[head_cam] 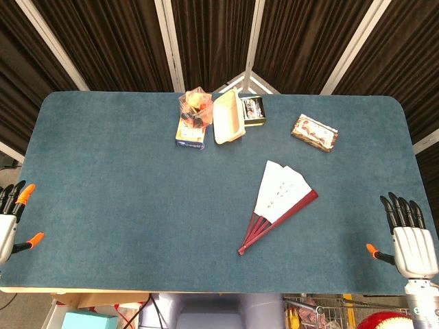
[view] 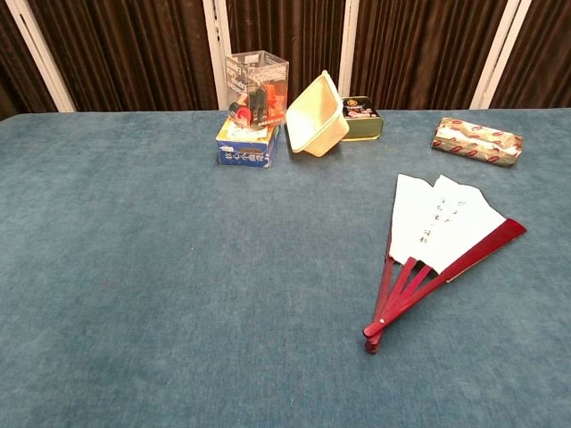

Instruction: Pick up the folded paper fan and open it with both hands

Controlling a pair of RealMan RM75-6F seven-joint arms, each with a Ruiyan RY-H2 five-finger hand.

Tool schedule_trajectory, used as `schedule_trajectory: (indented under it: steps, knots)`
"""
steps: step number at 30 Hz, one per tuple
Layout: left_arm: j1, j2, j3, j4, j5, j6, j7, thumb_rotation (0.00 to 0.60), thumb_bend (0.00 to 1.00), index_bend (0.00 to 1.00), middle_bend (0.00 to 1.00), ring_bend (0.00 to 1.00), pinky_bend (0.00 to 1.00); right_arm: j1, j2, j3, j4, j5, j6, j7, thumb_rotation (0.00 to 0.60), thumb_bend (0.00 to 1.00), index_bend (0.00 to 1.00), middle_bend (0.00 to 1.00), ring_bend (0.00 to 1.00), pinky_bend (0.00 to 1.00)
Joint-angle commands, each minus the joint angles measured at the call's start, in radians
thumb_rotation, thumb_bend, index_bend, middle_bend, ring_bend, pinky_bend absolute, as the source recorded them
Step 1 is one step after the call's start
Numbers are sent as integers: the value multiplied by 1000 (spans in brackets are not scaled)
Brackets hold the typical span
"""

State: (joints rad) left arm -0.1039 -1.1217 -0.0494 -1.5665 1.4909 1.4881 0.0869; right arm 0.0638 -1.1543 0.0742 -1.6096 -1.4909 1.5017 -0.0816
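Note:
The paper fan (head_cam: 278, 201) lies flat on the blue table (head_cam: 123, 205), right of centre, partly spread, with white paper leaves and dark red ribs meeting at a pivot toward the front. The chest view shows the fan (view: 437, 245) the same way, pivot nearest the camera. My left hand (head_cam: 10, 219) hovers at the table's left edge, fingers apart, holding nothing. My right hand (head_cam: 410, 236) is at the right edge, fingers straight and apart, also holding nothing. Both hands are far from the fan. Neither hand appears in the chest view.
At the back of the table stand a clear box on a blue box (head_cam: 192, 120), a tilted cream tray (head_cam: 228, 116), a small dark tin (head_cam: 252, 110) and a patterned packet (head_cam: 315, 132). Dark curtains hang behind.

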Motion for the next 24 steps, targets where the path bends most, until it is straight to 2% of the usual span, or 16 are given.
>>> schedule_trajectory:
  steps: [1,17,24]
  knots:
    - [0,0,0,0,0,0,1,600,0,0,0,0,0,0,0,0,0,0,0,1,600,113,0,0,0,0]
    - [-1,2,0,-5,-5,-7,-4,600,0,0,0,0,0,17,0,-15,4,-38,-22,32,600,112,0,0,0,0]
    - [1,0,1,-4,3,3,1,600,0,0,0,0,0,71,-26,-12,76,-129,-34,79,600,113,0,3,0,0]
